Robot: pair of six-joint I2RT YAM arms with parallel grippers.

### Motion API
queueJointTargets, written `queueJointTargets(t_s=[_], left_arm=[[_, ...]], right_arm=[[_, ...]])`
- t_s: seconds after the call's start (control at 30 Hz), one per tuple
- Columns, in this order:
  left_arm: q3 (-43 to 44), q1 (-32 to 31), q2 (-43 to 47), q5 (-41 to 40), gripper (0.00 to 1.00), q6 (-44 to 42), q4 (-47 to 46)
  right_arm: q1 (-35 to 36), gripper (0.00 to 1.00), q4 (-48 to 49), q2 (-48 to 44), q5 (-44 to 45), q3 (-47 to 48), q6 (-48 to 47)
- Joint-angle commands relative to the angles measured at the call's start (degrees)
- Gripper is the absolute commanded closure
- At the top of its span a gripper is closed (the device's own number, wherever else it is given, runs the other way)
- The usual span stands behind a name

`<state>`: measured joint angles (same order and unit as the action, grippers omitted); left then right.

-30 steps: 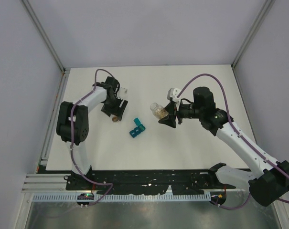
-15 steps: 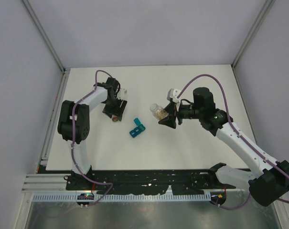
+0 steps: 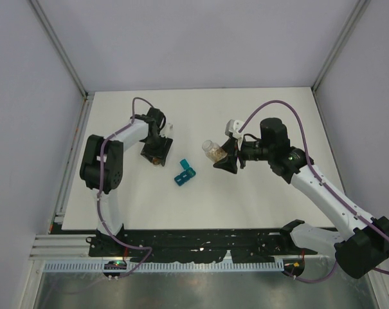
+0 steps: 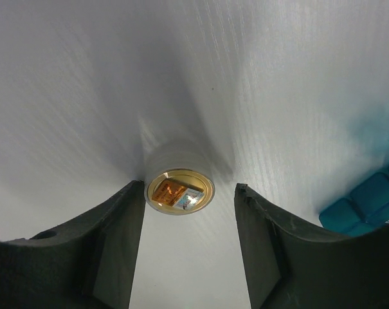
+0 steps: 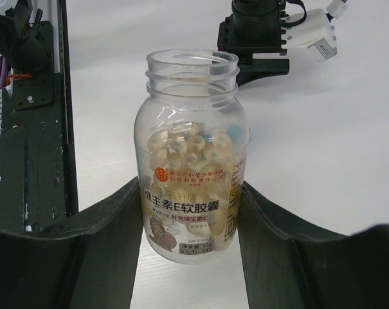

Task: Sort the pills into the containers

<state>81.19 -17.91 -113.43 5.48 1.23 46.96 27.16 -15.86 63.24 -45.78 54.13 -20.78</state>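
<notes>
- While the right gripper (image 3: 222, 158) has its jaws clenched on the clear vial (image 5: 191, 187), the pills (image 5: 188, 148) are all inside it, heaped in the lower part behind the label; none shows on the worktop (image 3: 258, 199).
- The vial's mouth is uncapped and points left, toward the other arm, so any further tip could spill early.
- The containers (image 3: 184, 172), a teal strip, lie on the worktop between the two arms, to the near left of the vial and apart from it. One lid is up; the others look shut.
- The left gripper (image 3: 155, 153) stands low over the tan cap (image 4: 179, 192), jaws released and spread to either side of it; the teal strip shows just to its right in the wrist view.
- The step in hand looks like closing the left gripper on the cap to pick it up.
- To pour well later: carry the mouth level until it sits directly above one compartment, then tilt slowly so only a few pieces roll out.
- The strip is light and may slide, so the left jaws would be better steadying it during the pour.
</notes>
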Motion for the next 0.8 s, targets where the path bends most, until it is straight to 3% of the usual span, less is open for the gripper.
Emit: queueJointTargets(t_s=[0.0, 0.53, 0.77], left_arm=[[-0.42, -0.46, -0.48, -0.99, 0.4, 0.61, -1.52], [2.83, -1.07, -3.03, -1.7, 0.43, 0.7, 0.24], [2.4, -1.25, -2.85, -1.52, 0.51, 0.61, 0.24]], right_arm=[[-0.26, 0.94, 3.29, -1.54, -1.59, 0.27, 0.47], [-0.35, 0.94, 3.2, -0.93, -2.03, 0.28, 0.74], [-0.35, 0.94, 3.29, -1.02, -2.03, 0.28, 0.65]])
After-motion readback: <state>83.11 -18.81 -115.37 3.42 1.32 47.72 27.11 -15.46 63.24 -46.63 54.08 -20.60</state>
